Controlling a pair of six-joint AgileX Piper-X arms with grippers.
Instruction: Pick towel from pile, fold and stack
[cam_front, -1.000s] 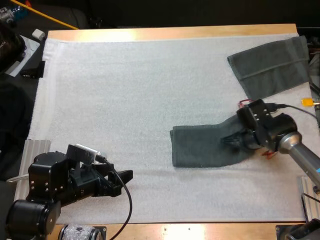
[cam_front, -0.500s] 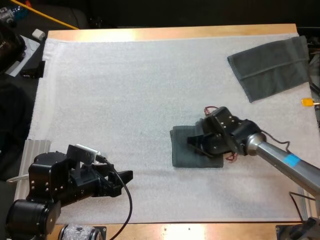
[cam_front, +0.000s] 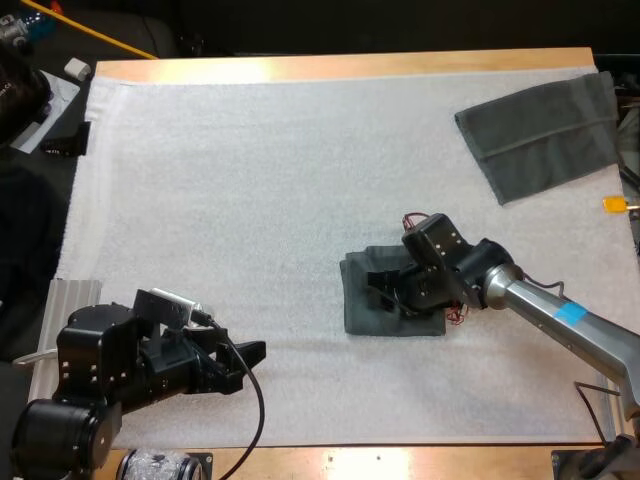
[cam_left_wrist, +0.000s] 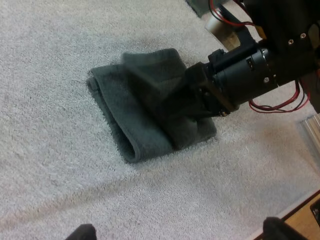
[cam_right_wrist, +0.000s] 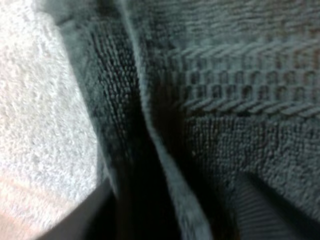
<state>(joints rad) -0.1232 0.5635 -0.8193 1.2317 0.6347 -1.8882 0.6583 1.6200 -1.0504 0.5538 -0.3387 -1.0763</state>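
A dark grey-green towel (cam_front: 362, 308) lies folded on the white mat (cam_front: 250, 180), right of centre. My right gripper (cam_front: 386, 288) sits over it, open on the towel's upper layer, which is doubled over toward the left. From the left wrist view the towel (cam_left_wrist: 135, 110) rises in a flap up to the right gripper (cam_left_wrist: 200, 97). In the right wrist view a towel (cam_right_wrist: 225, 60) ridge runs between my fingers (cam_right_wrist: 80, 220). My left gripper (cam_front: 255, 355) rests open near the mat's front left, away from the towel.
A second towel (cam_front: 545, 135) lies flat at the mat's far right corner. A ribbed metal rail (cam_front: 75, 295) sits at the table's left edge beside my left arm. Broad bare mat stretches across the left and far side.
My right gripper has carried the towel's right end leftward over the rest, turning the long strip into a short folded block. In the last half second it moved slightly farther left. My left arm stayed still.
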